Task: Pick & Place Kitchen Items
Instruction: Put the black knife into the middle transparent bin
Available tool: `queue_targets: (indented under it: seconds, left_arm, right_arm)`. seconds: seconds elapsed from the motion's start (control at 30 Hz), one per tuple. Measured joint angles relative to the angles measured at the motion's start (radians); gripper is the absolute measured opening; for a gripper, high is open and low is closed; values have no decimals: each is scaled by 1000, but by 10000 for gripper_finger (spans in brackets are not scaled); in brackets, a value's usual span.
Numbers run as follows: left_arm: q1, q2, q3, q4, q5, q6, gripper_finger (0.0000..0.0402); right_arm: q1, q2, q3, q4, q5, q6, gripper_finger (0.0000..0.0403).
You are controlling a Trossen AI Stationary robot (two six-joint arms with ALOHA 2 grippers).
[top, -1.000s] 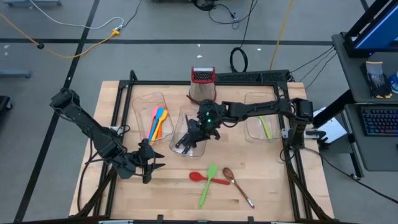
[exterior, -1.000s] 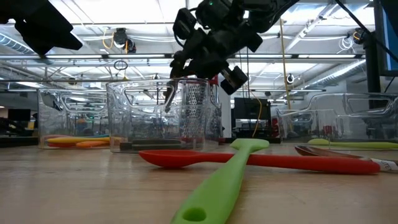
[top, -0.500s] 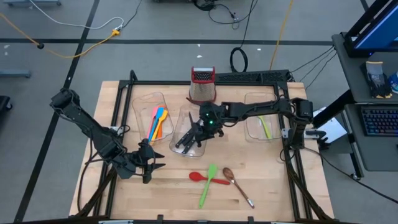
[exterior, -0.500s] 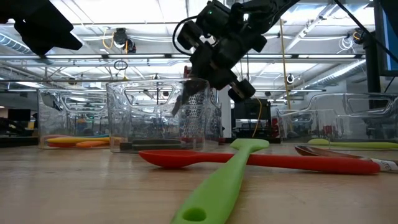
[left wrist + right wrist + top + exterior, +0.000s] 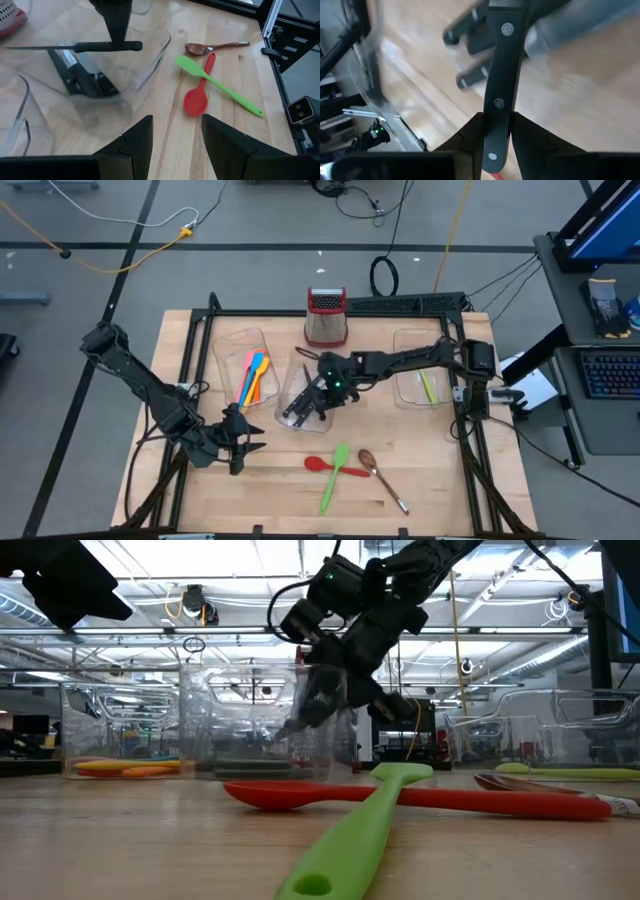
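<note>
My right gripper (image 5: 322, 392) is low over the middle clear bin (image 5: 292, 376), shut on a black-handled knife (image 5: 75, 47). More black-handled knives (image 5: 82, 77) lie on that bin's floor. A red spoon (image 5: 320, 465), a green spatula (image 5: 333, 478) and a brown spoon (image 5: 381, 476) lie on the table near its front edge; the green spatula lies across the red spoon's handle. My left gripper (image 5: 243, 442) hovers open at the front left, with nothing between its fingers (image 5: 134, 145). My right gripper pinches the knife's riveted black handle (image 5: 498, 103) between its two fingers, which lie across it. The fingers slant down from the table's right side. The knife lies about level inside the bin's walls, above the knives on the floor; whether it touches them, I cannot tell.
A left clear bin (image 5: 228, 350) holds pink, orange, yellow and blue utensils. A right clear bin (image 5: 405, 350) holds a green utensil. A red-topped metal grater (image 5: 326, 316) stands behind the middle bin. A black frame (image 5: 400, 307) borders the table's far and right sides.
My right gripper has sunk toward the middle bin with the knife and rolled its wrist. The knife, which hung steeply near the bin's rim, now lies lower and more level between the bin's walls.
</note>
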Motion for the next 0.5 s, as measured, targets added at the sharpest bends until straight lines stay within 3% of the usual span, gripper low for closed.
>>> queue_targets:
  seconds: [0.3, 0.5]
  left_arm:
    - [0, 0, 0, 0, 0, 1, 170]
    - [0, 0, 0, 0, 0, 1, 170]
  right_arm:
    - [-2, -4, 3, 21, 39, -17, 85]
    - [-2, -4, 3, 24, 39, -20, 112]
